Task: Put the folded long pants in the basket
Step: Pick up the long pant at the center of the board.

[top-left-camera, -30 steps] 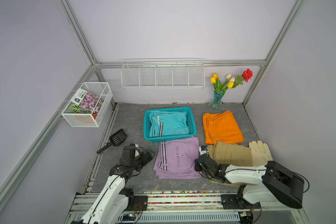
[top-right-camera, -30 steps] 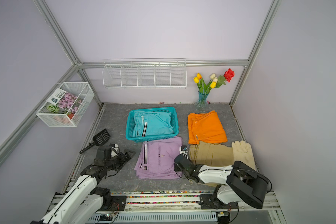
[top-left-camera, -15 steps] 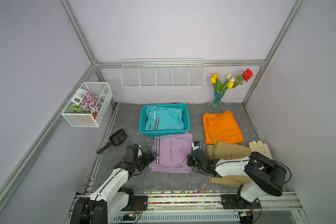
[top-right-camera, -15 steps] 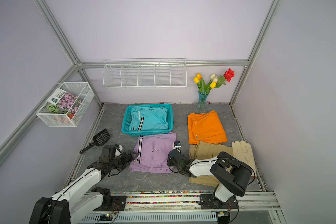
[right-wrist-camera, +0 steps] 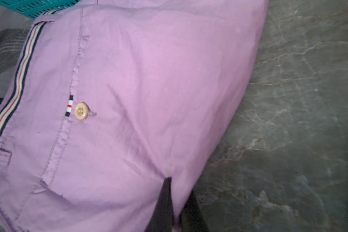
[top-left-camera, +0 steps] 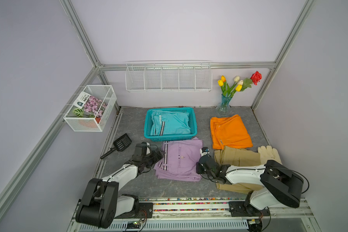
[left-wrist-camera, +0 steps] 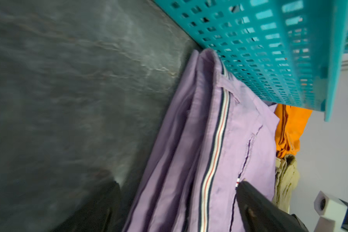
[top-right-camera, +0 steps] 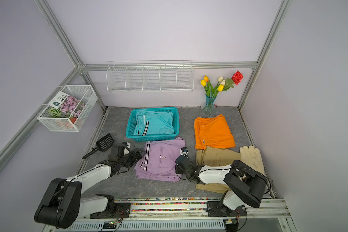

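lilac pants [top-left-camera: 179, 160] are pinched at one edge by the right jaws, while the left jaws are spread around the striped edge.

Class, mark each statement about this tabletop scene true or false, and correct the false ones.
1. The teal pants lie inside the basket. True.
2. The orange pants lie inside the basket. False: they lie on the table, beside the basket.
3. The right tool is shut on the edge of the lilac pants. True.
4. The left tool is shut. False: it is open, at the striped side of the lilac pants.
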Tool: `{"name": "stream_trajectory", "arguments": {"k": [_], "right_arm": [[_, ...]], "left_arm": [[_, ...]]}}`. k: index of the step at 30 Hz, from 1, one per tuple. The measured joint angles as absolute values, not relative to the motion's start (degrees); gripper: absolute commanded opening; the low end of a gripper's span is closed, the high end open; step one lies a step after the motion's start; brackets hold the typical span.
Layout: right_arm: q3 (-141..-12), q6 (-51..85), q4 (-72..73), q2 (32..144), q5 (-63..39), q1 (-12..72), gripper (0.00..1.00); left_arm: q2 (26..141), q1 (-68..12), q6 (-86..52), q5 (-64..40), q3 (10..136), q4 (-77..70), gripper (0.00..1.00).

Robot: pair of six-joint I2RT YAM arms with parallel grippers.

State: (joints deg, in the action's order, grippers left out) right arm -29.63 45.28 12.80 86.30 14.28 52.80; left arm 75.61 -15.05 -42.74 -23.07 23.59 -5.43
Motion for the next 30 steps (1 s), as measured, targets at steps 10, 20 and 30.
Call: {"name": "stream_trajectory", "arguments": {"k": [10, 20, 30], "right_arm": [[-30.9, 44.9, 12.1, 87.5, 13.9, 52.8, 0.0], [-30.8, 43.6, 6.9, 83.5, 13.8, 53.5, 0.0], [-34.7, 40.3, -12.1, 60.6, 15.6, 59.6, 0.0]], "left_arm": [[82.5, -16.6, -42.6, -24.9, 22.7, -15.3, 0.33], [79.7, -20.6, -43.9, -22.9, 21.7, -11.5, 0.0], [49.8, -34.0, -47.3, -11.4, 36.6, 22.0, 0.0]]}}
